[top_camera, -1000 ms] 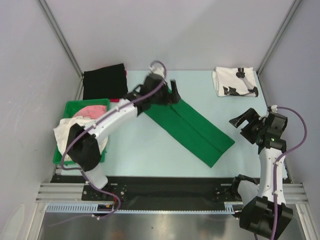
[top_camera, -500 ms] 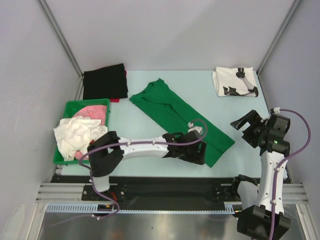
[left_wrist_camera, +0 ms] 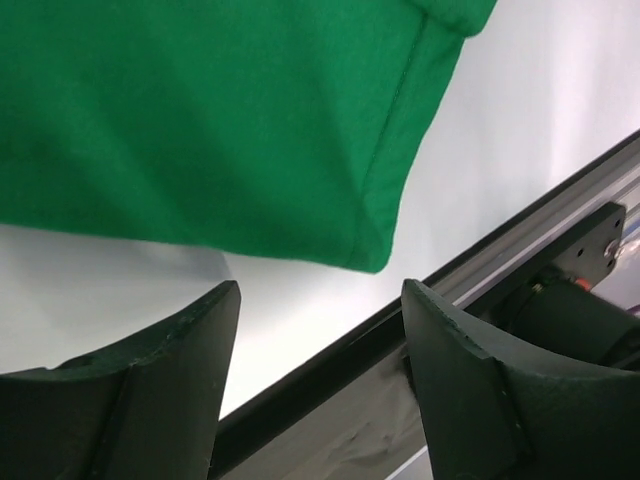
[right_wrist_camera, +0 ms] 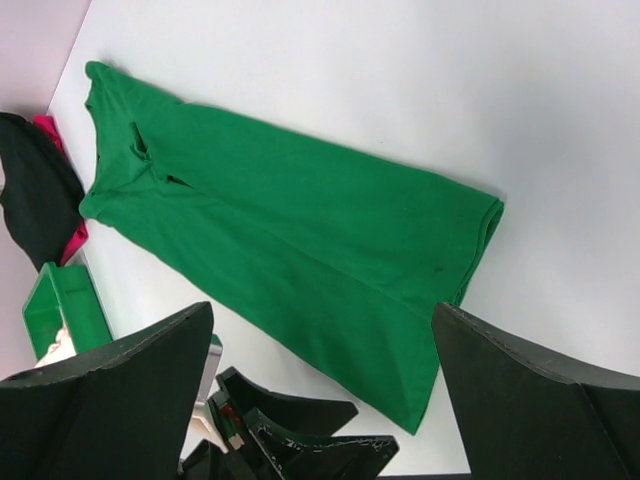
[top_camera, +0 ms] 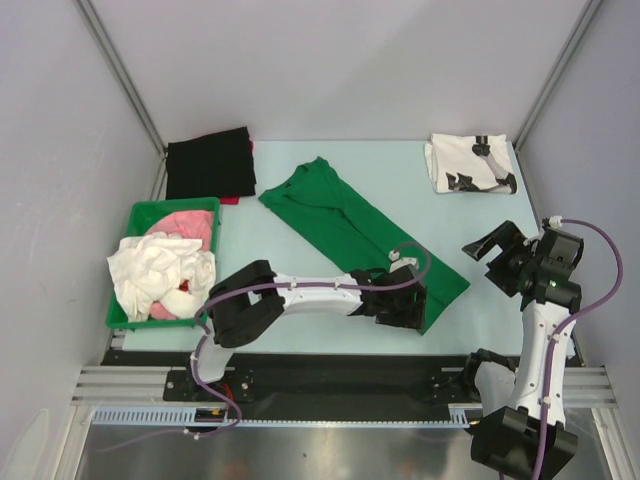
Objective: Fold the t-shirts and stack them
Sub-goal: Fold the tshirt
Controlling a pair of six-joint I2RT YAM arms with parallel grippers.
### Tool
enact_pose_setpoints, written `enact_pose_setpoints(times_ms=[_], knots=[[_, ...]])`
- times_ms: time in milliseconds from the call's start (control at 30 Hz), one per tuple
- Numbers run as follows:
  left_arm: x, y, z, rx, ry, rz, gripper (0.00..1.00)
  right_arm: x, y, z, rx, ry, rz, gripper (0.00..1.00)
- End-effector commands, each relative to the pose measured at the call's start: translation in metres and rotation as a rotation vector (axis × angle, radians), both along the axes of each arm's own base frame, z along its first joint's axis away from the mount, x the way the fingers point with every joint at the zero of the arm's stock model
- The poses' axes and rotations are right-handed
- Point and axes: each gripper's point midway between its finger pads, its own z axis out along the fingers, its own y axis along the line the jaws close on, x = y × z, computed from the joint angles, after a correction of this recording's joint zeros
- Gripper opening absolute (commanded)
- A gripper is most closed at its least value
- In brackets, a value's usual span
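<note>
The task is judged to be partly done. A plain bright green cotton t-shirt [top_camera: 360, 235] is laid diagonally across the middle of the pale blue counter [top_camera: 270, 250]. It has been folded lengthwise into a long band, collar toward the far left and hem toward the near right. The crosswise folds are not yet made, and it has not been stacked. A white t-shirt with black graphic print [top_camera: 472, 163] is seen folded into a small rectangle at the far right corner, well apart from the green one. It is taken as the likely base for the stack.

The left hand [top_camera: 405, 308] is held released and empty just beside the near hem corner of the green shirt. In the left wrist view the cloth corner is seen beyond the spread jaws, not between them. The right hand [top_camera: 492, 248] is also released and empty, raised over the right side of the counter.

A green plastic bin [top_camera: 175, 205] stands at the left edge. In it are held a crumpled white cloth [top_camera: 160, 270] and a pink cloth [top_camera: 185, 222]. Behind it lies a folded black cloth [top_camera: 208, 165]; whether these are shirts cannot be told.
</note>
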Motion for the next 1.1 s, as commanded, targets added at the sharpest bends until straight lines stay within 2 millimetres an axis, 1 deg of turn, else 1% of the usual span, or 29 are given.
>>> enact_pose_setpoints(times_ms=[0,100,133,200,267,300,333,400,433,500,533,600,633,733,800,833,867,900,933,967,1033,1067], knots=[[0.003,-0.023,0.014,-0.066,0.012,0.048,0.71,0.004,-0.001,0.001,-0.011,-0.028,0.023,0.98],[0.002,-0.029,0.008,-0.06,0.024,0.06,0.7,0.005,-0.002,-0.003,-0.012,-0.024,0.028,0.98],[-0.003,-0.032,0.006,-0.056,0.028,0.054,0.68,0.006,-0.002,-0.004,-0.008,-0.023,0.025,0.99],[-0.005,-0.036,-0.002,-0.035,0.041,0.057,0.67,0.006,-0.002,-0.006,-0.004,-0.021,0.027,0.98],[-0.006,-0.039,-0.005,-0.034,0.049,0.063,0.61,0.005,-0.002,-0.008,-0.003,-0.018,0.027,0.98],[-0.006,-0.039,-0.012,-0.023,0.054,0.066,0.57,0.005,-0.002,-0.008,-0.003,-0.018,0.027,0.98],[-0.007,-0.041,-0.013,-0.022,0.056,0.067,0.54,0.005,-0.003,-0.009,-0.004,-0.019,0.027,0.98],[-0.007,-0.044,-0.015,-0.02,0.058,0.067,0.49,0.006,-0.003,-0.008,-0.003,-0.021,0.027,0.98],[-0.001,-0.042,-0.016,-0.012,0.037,0.088,0.45,0.006,-0.002,-0.009,-0.002,-0.019,0.029,0.99],[0.0,-0.042,-0.015,-0.012,0.03,0.09,0.38,0.006,-0.002,-0.008,-0.001,-0.022,0.031,0.98],[0.0,-0.042,-0.016,-0.01,0.029,0.091,0.3,0.006,-0.002,-0.009,0.002,-0.02,0.032,0.98],[0.001,-0.04,-0.016,-0.005,0.029,0.093,0.22,0.006,-0.001,-0.007,0.006,-0.024,0.034,0.98],[0.0,-0.039,-0.017,-0.002,0.029,0.09,0.13,0.006,0.0,-0.007,0.009,-0.026,0.037,0.98],[-0.001,-0.036,-0.012,-0.006,0.029,0.076,0.0,0.006,0.001,-0.004,0.016,-0.028,0.043,0.98],[-0.004,-0.032,-0.005,-0.012,0.024,0.059,0.0,0.005,0.003,-0.002,0.022,-0.028,0.05,0.98],[-0.006,-0.028,-0.003,-0.009,0.021,0.045,0.0,0.004,0.004,-0.002,0.025,-0.026,0.054,0.99],[-0.011,-0.015,0.004,-0.009,0.022,0.037,0.0,0.003,0.005,0.0,0.026,-0.025,0.06,0.99],[-0.014,-0.006,0.005,-0.001,0.021,0.033,0.0,0.0,0.009,-0.001,0.043,-0.012,0.076,0.99],[-0.016,0.003,0.011,-0.002,0.015,0.026,0.0,-0.001,0.012,-0.001,0.055,-0.004,0.085,0.99],[-0.021,0.022,0.017,0.007,0.007,0.03,0.0,-0.005,0.017,-0.002,0.079,0.01,0.099,0.99],[-0.025,0.046,0.024,0.015,-0.003,0.044,0.0,-0.008,0.029,-0.005,0.123,0.028,0.114,0.99],[-0.03,0.072,0.01,0.066,-0.001,0.056,0.0,-0.009,0.035,-0.004,0.129,0.016,0.131,0.99]])
